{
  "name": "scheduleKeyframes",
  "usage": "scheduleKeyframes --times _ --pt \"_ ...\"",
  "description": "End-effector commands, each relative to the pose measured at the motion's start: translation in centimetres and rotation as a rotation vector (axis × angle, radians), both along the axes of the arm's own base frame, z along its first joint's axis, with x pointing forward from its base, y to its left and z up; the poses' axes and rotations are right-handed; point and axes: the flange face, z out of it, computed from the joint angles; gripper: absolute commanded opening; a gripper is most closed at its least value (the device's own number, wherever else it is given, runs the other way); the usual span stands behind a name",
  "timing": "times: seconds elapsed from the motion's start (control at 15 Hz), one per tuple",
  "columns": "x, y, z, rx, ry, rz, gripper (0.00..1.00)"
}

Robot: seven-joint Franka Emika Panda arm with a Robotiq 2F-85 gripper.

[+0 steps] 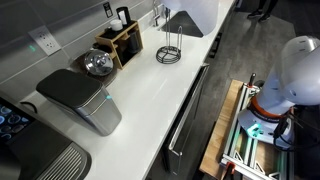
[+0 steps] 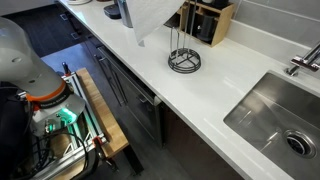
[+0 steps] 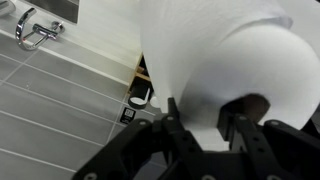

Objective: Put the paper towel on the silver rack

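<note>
The paper towel [image 3: 220, 60] is a large white roll that fills most of the wrist view. My gripper [image 3: 207, 125] is shut on the roll's wall, with one finger on the outside and the other at the dark core hole. In both exterior views the roll [image 1: 193, 15] [image 2: 150, 15] hangs in the air above the counter, just beside and above the silver rack [image 1: 169, 52] [image 2: 183, 60]. The rack is a thin wire stand with a ring base and stands empty on the white counter. My gripper is out of frame in both exterior views.
A wooden caddy [image 1: 122, 42] [image 2: 208, 20] stands close behind the rack. A silver bowl [image 1: 97, 64] and a grey appliance [image 1: 80, 98] sit further along the counter. A sink [image 2: 275, 120] with a faucet [image 3: 35, 30] lies on the rack's other side.
</note>
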Motion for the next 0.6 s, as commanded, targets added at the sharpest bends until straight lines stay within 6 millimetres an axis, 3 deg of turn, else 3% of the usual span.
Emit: scheduleKeyframes --times 0.0,0.53 --pt "0.5 -1.6 1.4 0.027 0.003 0.033 0.15" --pt "3.4 -3.3 2.3 0.049 0.015 0.064 0.15"
